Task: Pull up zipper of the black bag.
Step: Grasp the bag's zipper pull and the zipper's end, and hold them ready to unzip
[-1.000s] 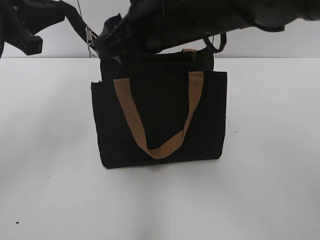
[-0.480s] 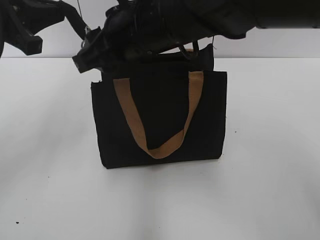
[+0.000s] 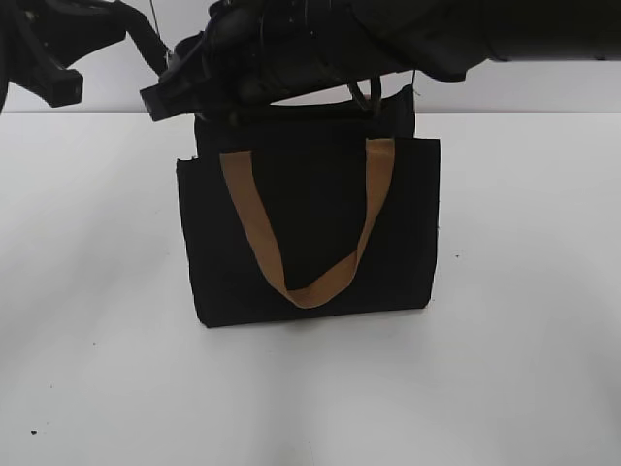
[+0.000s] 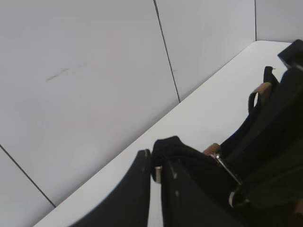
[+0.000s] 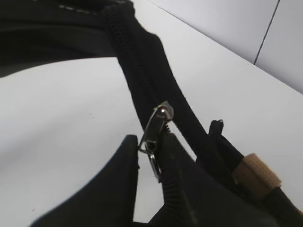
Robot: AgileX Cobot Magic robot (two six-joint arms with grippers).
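Observation:
The black bag (image 3: 310,233) stands upright mid-table, a tan handle (image 3: 254,218) hanging down its front. My right arm reaches across over the bag's top, and my right gripper (image 3: 160,100) is at the top left corner. In the right wrist view it (image 5: 150,152) is closing on the silver zipper pull (image 5: 156,125), which sits on the black zip line (image 5: 135,61). My left gripper (image 4: 157,163) is shut on a fold of the bag's black fabric (image 4: 170,144) at its end. In the exterior view the left gripper's tips are at the upper left, clear of the right arm.
The left arm (image 3: 49,68) hangs at the upper left. A white panelled wall (image 4: 94,71) runs close behind the table. The second tan handle (image 4: 261,89) lies on the bag's far side. The white table (image 3: 97,369) spreads round the bag.
My right gripper has moved left along the bag's top edge, from above the left handle end to beyond the top left corner. The bag and left arm stayed in place.

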